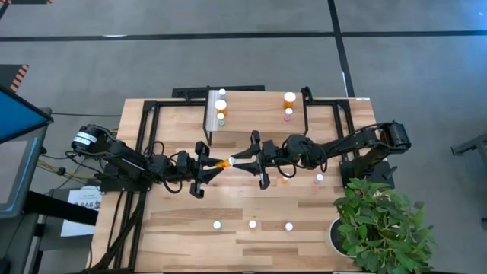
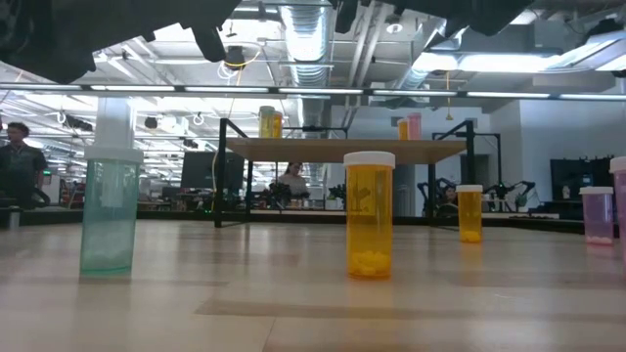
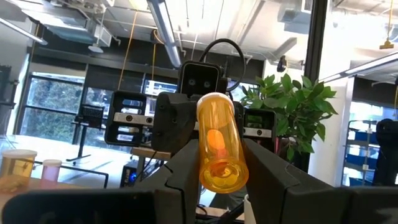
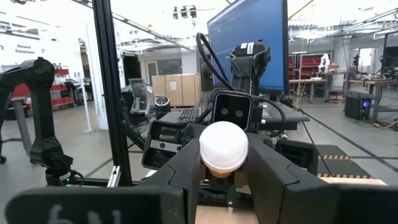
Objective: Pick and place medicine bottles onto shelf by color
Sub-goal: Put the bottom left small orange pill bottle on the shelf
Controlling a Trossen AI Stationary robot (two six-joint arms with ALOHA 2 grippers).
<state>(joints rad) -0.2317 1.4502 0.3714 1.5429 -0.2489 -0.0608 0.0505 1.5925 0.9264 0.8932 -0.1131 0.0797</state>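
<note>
Medicine bottles are spread over the table and shelf; seen from above, one orange bottle [image 1: 227, 161] lies level in the air between the two arms, over the table just in front of the shelf [image 1: 255, 114]. The left gripper [image 1: 215, 166] has its fingers closed on one end and the right gripper [image 1: 242, 162] is closed on the other, so both grip it at once. On the shelf, three bottles stand near its left edge [image 1: 221, 105] and two near its right [image 1: 289, 104]. Three white caps [image 1: 253, 224] line the table's near side, two more bottles [image 1: 319, 179] stand under the right arm, and a potted plant [image 1: 380, 224] fills the near right corner.

From table height, a green bottle [image 2: 109, 209], an orange one [image 2: 370, 214], a farther orange one [image 2: 470, 213] and a pink one [image 2: 596, 215] stand upright, well apart, with the shelf behind them and people in the room beyond.

The left wrist view shows the held bottle's orange base [image 3: 221, 152] clamped between its dark fingers [image 3: 180, 180], the right arm's wrist directly behind it.

The right wrist view shows the bottle's white cap [image 4: 223, 148] pinched between its fingers [image 4: 180, 177], the left arm and a blue monitor [image 4: 247, 34] behind.
</note>
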